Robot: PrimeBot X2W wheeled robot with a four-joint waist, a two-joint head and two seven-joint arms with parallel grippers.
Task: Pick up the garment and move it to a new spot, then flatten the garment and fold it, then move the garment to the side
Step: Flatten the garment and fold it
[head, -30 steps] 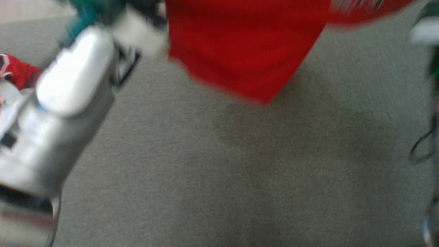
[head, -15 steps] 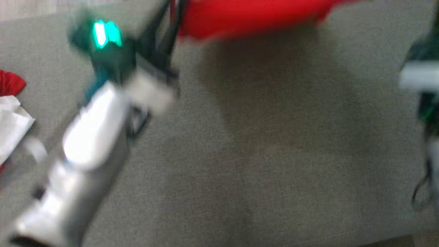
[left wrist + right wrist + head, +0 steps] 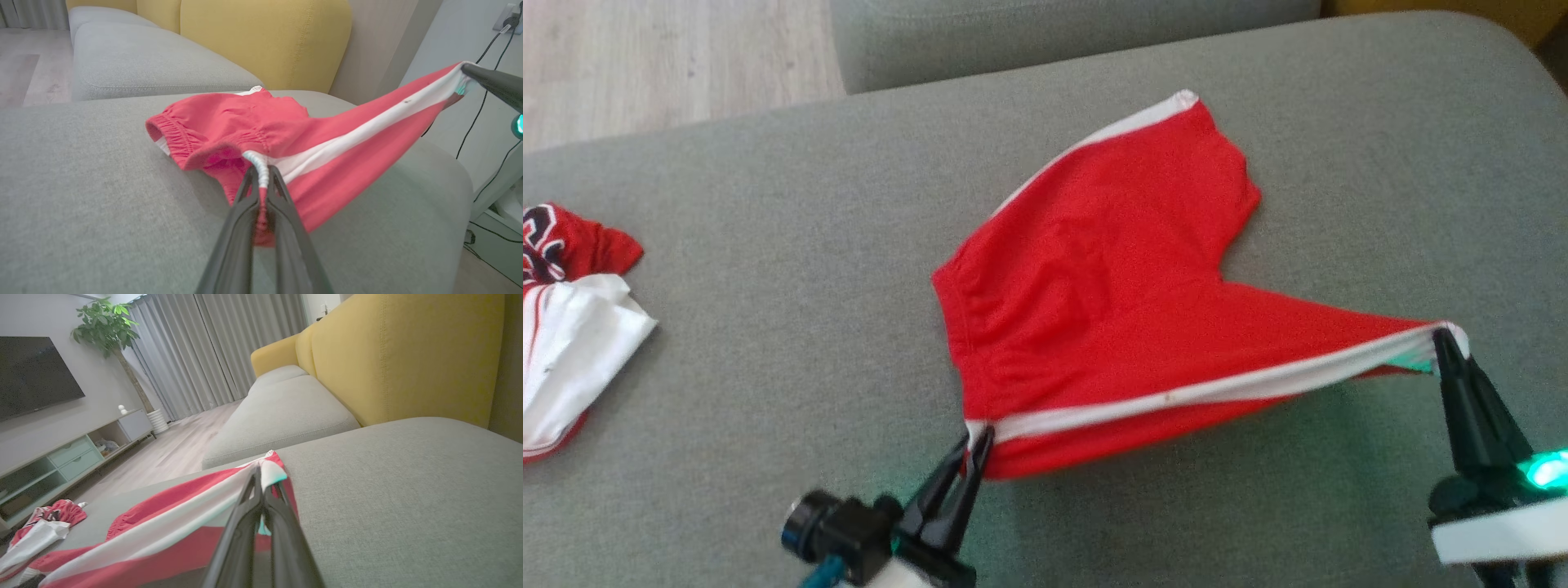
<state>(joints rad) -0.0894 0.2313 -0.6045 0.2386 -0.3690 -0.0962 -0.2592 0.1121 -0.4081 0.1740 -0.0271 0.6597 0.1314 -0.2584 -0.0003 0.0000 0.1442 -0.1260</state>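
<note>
The garment [image 3: 1111,278] is a pair of red shorts with white side stripes, spread partly over the grey sofa cushion [image 3: 809,245]. My left gripper [image 3: 980,437] is shut on its waistband corner at the near edge, seen close up in the left wrist view [image 3: 261,171]. My right gripper [image 3: 1444,335] is shut on the hem corner of the near leg, lifted off the cushion, so the white stripe [image 3: 1217,388] runs taut between both grippers. In the right wrist view the pinched hem [image 3: 269,469] sits at the fingertips. The far leg [image 3: 1176,147] lies flat.
A crumpled red and white garment [image 3: 564,327] lies at the cushion's left edge. A second grey cushion [image 3: 1054,33] and wooden floor [image 3: 670,65] lie beyond. Yellow backrest [image 3: 265,41] stands along one side. Cables [image 3: 486,81] hang off the right end.
The head camera has swung and sharpened, so the whole picture shifted. The shorts, earlier hanging high at the top of the view, now rest mostly on the cushion, stretched between both grippers.
</note>
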